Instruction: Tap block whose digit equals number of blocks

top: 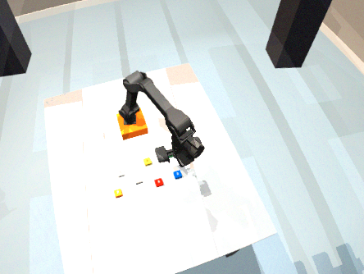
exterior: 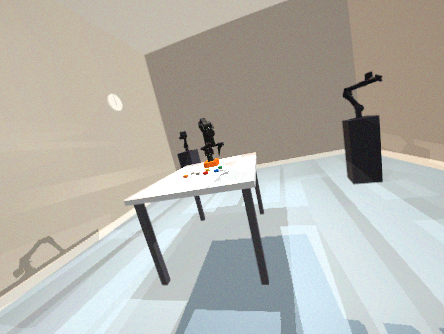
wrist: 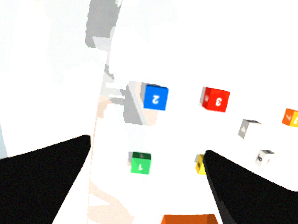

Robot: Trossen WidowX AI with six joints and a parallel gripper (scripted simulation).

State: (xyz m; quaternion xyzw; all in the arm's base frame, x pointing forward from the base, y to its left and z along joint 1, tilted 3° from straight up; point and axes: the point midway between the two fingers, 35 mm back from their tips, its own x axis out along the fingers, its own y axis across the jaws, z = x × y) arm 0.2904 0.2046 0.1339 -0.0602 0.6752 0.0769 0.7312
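Blocks lie scattered across the white counter in front of the arm's orange base, and we can read some of their digits in the wrist view. In the top view we count a yellow block just beside the wrist, a red block and a blue block side by side nearer the front, an orange-yellow block further out to the left, and two pale blocks that nearly vanish against the counter, one left of the other. The wrist view adds a green block, which sits below the blue one between the dark finger shapes and is hidden under the arm from above. We see the red block to the right of the blue one there, then two whitish blocks and an orange one at the right edge. The gripper hangs above the counter near the yellow and blue blocks, touching none of them. Its jaws stand spread wide with nothing between them.
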